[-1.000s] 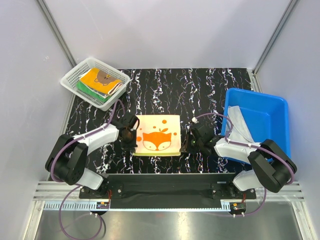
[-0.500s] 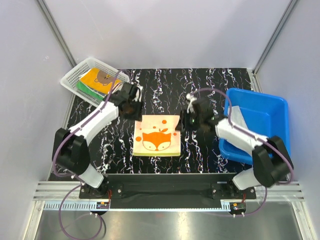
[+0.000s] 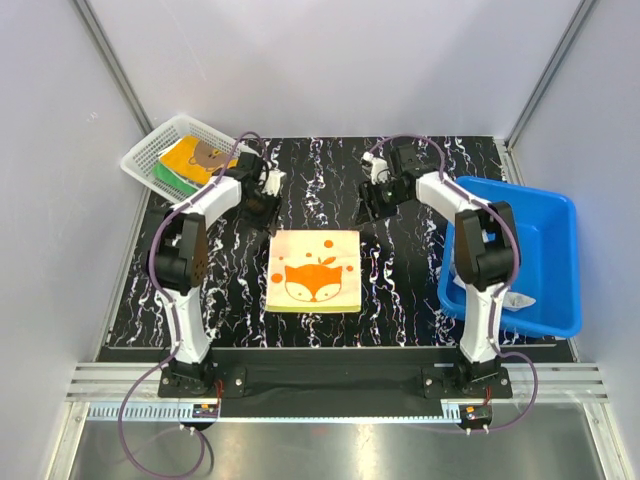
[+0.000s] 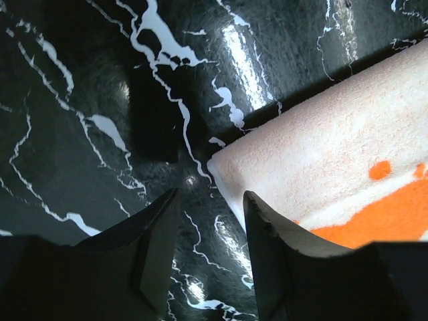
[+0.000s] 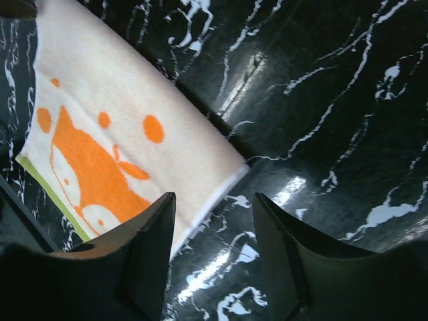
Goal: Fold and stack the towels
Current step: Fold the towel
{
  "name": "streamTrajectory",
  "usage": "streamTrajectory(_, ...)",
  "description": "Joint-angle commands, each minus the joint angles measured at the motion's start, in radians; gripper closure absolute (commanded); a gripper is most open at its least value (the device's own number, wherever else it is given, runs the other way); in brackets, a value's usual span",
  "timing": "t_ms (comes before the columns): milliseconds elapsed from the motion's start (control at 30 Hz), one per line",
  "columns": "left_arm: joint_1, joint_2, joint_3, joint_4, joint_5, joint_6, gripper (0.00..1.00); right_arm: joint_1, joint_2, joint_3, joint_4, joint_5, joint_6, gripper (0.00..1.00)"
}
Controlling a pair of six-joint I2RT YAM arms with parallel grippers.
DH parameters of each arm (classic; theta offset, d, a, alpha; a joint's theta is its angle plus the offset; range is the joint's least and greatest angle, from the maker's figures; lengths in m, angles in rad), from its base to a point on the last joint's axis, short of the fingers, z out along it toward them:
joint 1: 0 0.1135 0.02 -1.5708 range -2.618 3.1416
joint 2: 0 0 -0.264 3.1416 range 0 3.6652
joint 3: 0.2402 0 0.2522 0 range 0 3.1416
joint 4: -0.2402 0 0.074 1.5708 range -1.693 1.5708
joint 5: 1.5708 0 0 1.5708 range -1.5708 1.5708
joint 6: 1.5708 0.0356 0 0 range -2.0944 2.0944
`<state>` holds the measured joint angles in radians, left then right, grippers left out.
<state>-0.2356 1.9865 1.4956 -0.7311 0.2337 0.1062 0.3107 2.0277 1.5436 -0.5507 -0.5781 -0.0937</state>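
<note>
A folded cream towel with an orange fox print (image 3: 313, 271) lies flat mid-table. Its far left corner shows in the left wrist view as pale towel (image 4: 328, 147), its far right corner in the right wrist view as fox-print towel (image 5: 120, 127). My left gripper (image 3: 262, 206) hovers open just beyond the far left corner, nothing between its fingers (image 4: 157, 254). My right gripper (image 3: 370, 208) hovers open by the far right corner, also with nothing in it (image 5: 214, 224). A yellow bear towel (image 3: 203, 157) sits folded on a green towel (image 3: 168, 175) in the basket.
The white mesh basket (image 3: 148, 148) stands at the far left corner of the black marbled table (image 3: 330, 165). A blue tub (image 3: 540, 230) stands at the right edge, a pale scrap of cloth (image 3: 518, 298) showing inside. Both arms stretch out along the towel's sides.
Both arms have swung from the towel's side edges out to its far corners. Both grippers have opened; the towel itself has not shifted.
</note>
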Motion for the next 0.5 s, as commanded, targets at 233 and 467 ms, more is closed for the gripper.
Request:
streamTrajectory(233, 0.009, 0.086, 0.115, -0.004, 0.110, 0.202, 0.52, -0.039, 0.252, 0.303, -0.299, -0.200, -0.262, 0.50)
streamTrajectory(467, 0.018, 0.159, 0.173, -0.054, 0.125, 0.247, 0.57, -0.042, 0.394, 0.460, -0.425, -0.246, -0.331, 0.53)
